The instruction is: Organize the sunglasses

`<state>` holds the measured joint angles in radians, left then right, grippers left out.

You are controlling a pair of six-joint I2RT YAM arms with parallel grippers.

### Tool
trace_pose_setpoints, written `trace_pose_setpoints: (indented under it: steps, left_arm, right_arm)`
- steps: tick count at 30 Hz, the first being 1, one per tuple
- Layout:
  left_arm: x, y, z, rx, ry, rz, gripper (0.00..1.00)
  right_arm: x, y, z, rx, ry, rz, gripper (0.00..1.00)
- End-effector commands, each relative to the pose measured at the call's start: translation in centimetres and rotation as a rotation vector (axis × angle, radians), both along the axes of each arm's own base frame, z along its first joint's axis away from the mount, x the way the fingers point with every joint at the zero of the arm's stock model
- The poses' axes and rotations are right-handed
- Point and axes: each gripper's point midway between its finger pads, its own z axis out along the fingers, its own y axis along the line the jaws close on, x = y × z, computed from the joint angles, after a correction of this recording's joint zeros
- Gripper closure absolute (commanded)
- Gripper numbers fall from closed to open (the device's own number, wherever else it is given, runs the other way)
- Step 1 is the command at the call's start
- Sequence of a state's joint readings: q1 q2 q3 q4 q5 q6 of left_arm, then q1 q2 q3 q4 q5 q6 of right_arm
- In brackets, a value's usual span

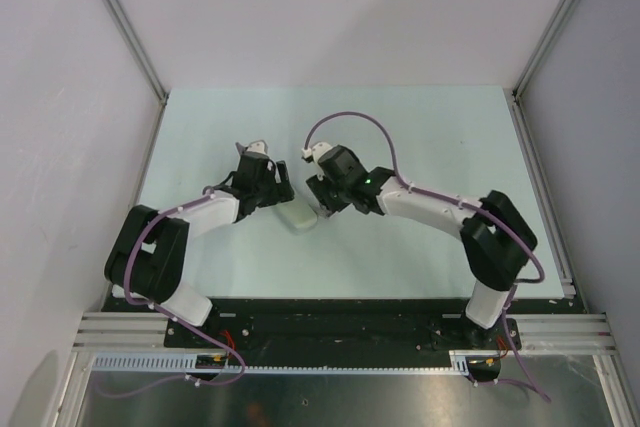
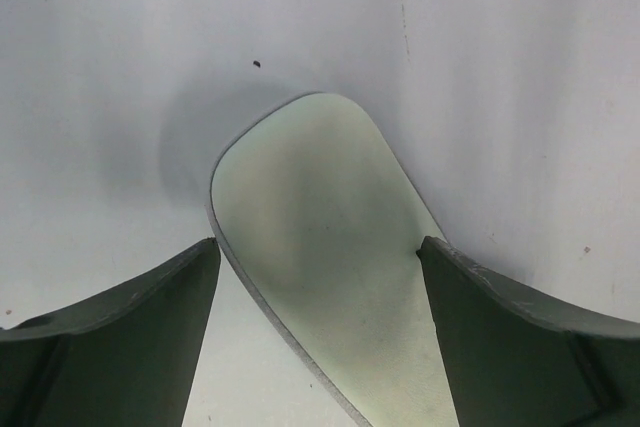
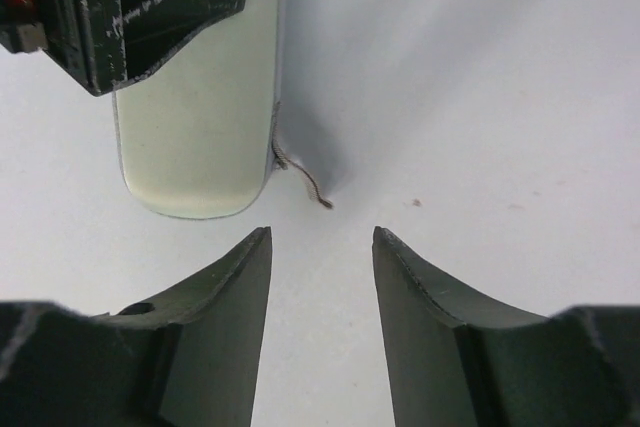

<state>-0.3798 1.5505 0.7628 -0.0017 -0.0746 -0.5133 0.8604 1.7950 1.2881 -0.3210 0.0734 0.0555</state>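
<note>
The pale worktop (image 1: pixel 400 127) carries an oblong beige case (image 2: pixel 310 207). The left gripper (image 2: pixel 318 247) hangs spread over it. The right gripper (image 3: pixel 322 232), also spread, hovers just off its end. The sunglasses are hidden from every view. A thin dark strand (image 3: pixel 305 179) pokes out at the case's edge, too slight to identify.

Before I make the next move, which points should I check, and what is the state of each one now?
1. Case lies flat on the table: ok.
2. Left gripper is open, one finger on each side of the case: ok.
3. Right gripper is open, off the end of the case, not touching it: ok.
4. Case edge is free: not ok, a thin dark strand sticks out there.
5. Sunglasses are inside the case: cannot tell, they are not seen.
</note>
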Motion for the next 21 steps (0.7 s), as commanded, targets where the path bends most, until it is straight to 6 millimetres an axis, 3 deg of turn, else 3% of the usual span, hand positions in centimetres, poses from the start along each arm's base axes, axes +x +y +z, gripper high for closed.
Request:
trace_pose_setpoints:
  steps: [1,4,9,14,19,21]
  left_arm:
    - [0.0,-0.7,1.9,0.007,-0.015,-0.052,0.11]
    - [-0.1,-0.6,2.8,0.006,-0.029,-0.048,0.00]
    - [0.0,0.0,4.5,0.017,-0.058,-0.043,0.00]
    - [0.2,1.4,6.9,0.000,-0.099,-0.008,0.00]
    - [0.3,4.3,7.8,-0.043,-0.101,0.060,0.00]
    - [0.0,5.1,7.6,-0.073,-0.073,0.083,0.00]
  right_arm:
    - [0.4,-2.4,5.1,0.017,-0.051,-0.105,0.49]
    - [0.5,-3.4,6.5,0.048,-0.045,-0.163,0.47]
    - [0.2,-3.9,7.7,0.100,-0.021,-0.207,0.46]
    - [0.1,-3.8,7.3,0.128,0.013,-0.264,0.45]
    - [-1.6,0.0,5.7,0.192,0.064,-0.185,0.47]
    - [-1.2,1.3,5.3,0.225,0.062,-0.168,0.44]
